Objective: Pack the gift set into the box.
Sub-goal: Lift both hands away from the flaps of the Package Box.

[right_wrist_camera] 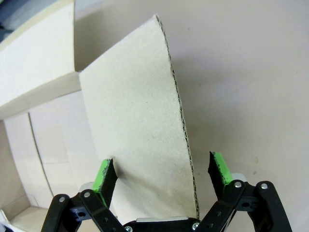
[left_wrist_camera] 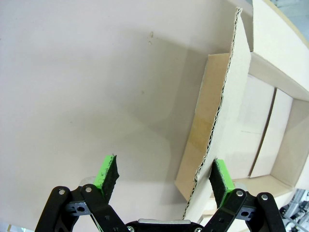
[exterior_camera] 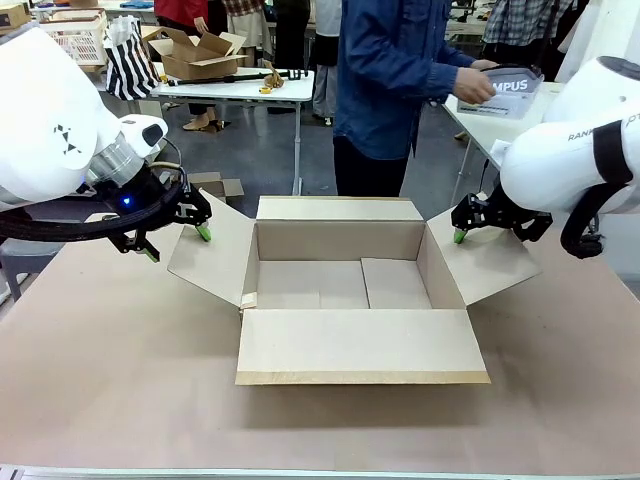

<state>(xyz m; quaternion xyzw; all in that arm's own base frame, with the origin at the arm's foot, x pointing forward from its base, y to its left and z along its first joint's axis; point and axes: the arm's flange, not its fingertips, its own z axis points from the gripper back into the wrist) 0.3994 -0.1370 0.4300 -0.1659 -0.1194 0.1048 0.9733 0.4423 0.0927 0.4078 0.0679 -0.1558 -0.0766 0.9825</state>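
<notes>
The box (exterior_camera: 360,346) is a large brown carton standing open at the middle of the table, its four flaps spread and its inside bare. My left gripper (exterior_camera: 177,243) is open at the left flap (exterior_camera: 210,255); in the left wrist view that flap's edge (left_wrist_camera: 217,116) runs between the fingers of the left gripper (left_wrist_camera: 164,176), close to one pad. My right gripper (exterior_camera: 470,232) is open at the right flap (exterior_camera: 490,262); in the right wrist view the flap (right_wrist_camera: 140,125) stands between the fingers of the right gripper (right_wrist_camera: 161,174). The gift set is out of view.
A person in a blue shirt (exterior_camera: 390,80) stands behind the box, hands on a grey printed packet (exterior_camera: 505,85) on the side table (exterior_camera: 480,130) at the right. A far table holds a small cardboard box (exterior_camera: 200,55), a striped bag (exterior_camera: 130,62) and a white lattice basket (exterior_camera: 75,35).
</notes>
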